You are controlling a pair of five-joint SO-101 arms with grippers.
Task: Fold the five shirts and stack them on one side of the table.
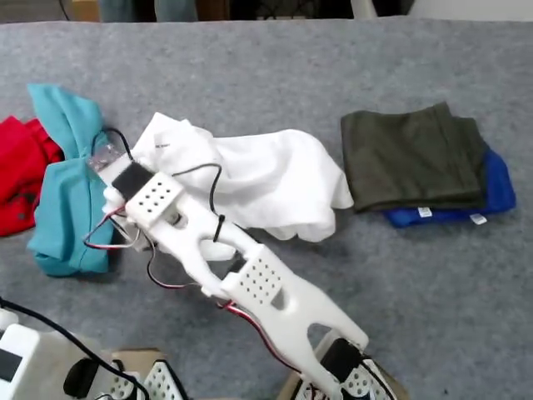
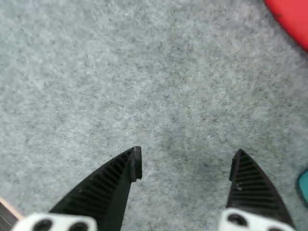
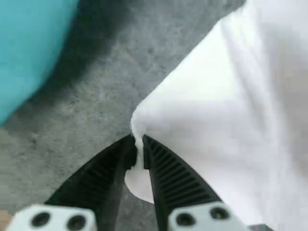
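an edge of the white shirt [image 3: 231, 120] is clamped in the right pincer [image 3: 139, 142], the teal shirt [image 3: 29, 43] lying just beside it. the left pincer [image 2: 188, 152] is held spread wide over the worktop [image 2: 120, 72].

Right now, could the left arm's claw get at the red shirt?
Probably yes. The left claw hangs open over bare grey table, with the red shirt in its sight and nothing between them. The right claw, shut on the white shirt, does not seem to be in the way.
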